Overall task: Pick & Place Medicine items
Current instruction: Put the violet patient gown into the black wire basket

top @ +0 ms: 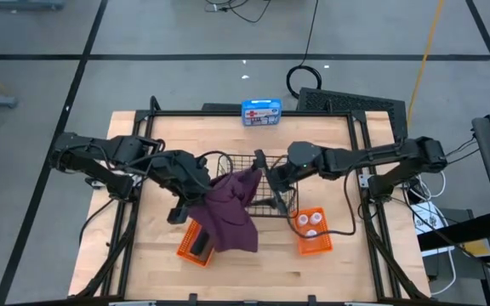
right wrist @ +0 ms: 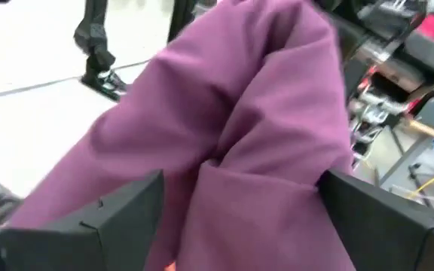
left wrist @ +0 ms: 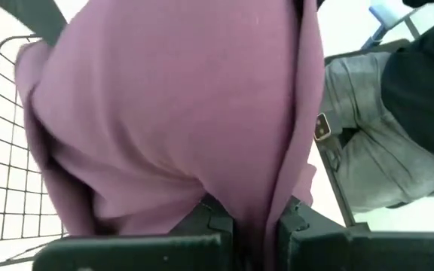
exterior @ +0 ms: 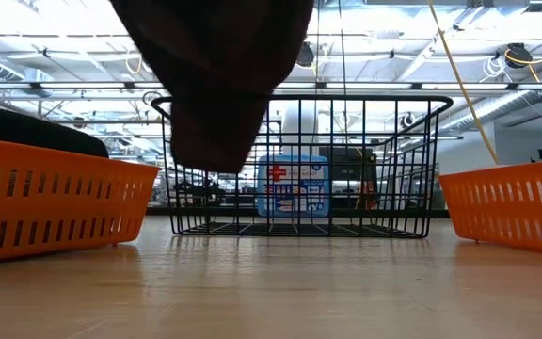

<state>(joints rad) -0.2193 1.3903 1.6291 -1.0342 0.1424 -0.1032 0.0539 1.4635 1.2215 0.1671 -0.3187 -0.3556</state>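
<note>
The maroon fabric pouch (top: 230,212) hangs in the air over the near-left rim of the black wire basket (top: 272,197). In the low view the pouch (exterior: 216,85) is clear of the table. My left gripper (top: 199,184) is shut on it. My right gripper (top: 264,175) is open above the wire basket, its fingers on either side of the pouch's far end (right wrist: 262,113). Three white bottles (top: 310,223) lie in the right orange basket (top: 316,246). A dark-grey piece (top: 199,245) lies in the left orange basket (top: 185,251). The pink cylinder is out of view. My left gripper (left wrist: 251,226) pinches a bunched fold of the pouch (left wrist: 255,197) between its two fingers, coming from the table's left. The cloth is gathered in several layers. The pouch hangs below the fingers, slack, lifted clear of the table. My right gripper: the cloth (right wrist: 239,203) fills the gap between its open fingers (right wrist: 119,214); I cannot tell whether they touch it.
A blue first-aid box (top: 260,112) stands at the table's far edge, behind the wire basket. The two orange baskets sit near the front, left and right of bare wood (top: 266,263). A black frame rail (top: 253,114) runs round the table.
</note>
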